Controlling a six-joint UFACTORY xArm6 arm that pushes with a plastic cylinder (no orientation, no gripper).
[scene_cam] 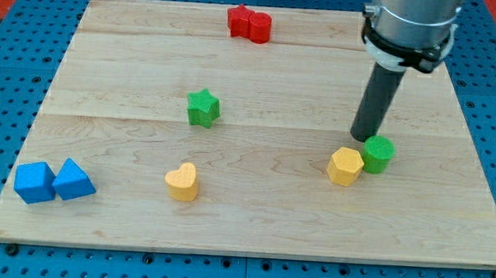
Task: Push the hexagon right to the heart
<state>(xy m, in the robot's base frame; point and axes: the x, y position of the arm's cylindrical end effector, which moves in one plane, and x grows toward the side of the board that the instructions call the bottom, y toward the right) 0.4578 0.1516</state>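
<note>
In the 1 camera view I have, my tip (366, 138) sits on the wooden tabletop (251, 230) at the view's right, just above the gap between the yellow hexagon (345, 166) and the green cylinder (378, 154), which look to be touching each other. This rig carries no fingers at all, only the dark rod, so nothing is held and nothing can be. The yellow heart (181, 181) lies well apart from the hexagon, toward the view's left and slightly lower. The green star (203, 108) stands above the heart, 2 red blocks (249, 23) sit near the view's top, and 2 blue blocks (53, 181) rest at the bottom left. To do this well, I judge the tip should come round to the hexagon's right face, where the cylinder crowds it, then push leftward and a touch downward through the block's middle, so it does not spin off line.
</note>
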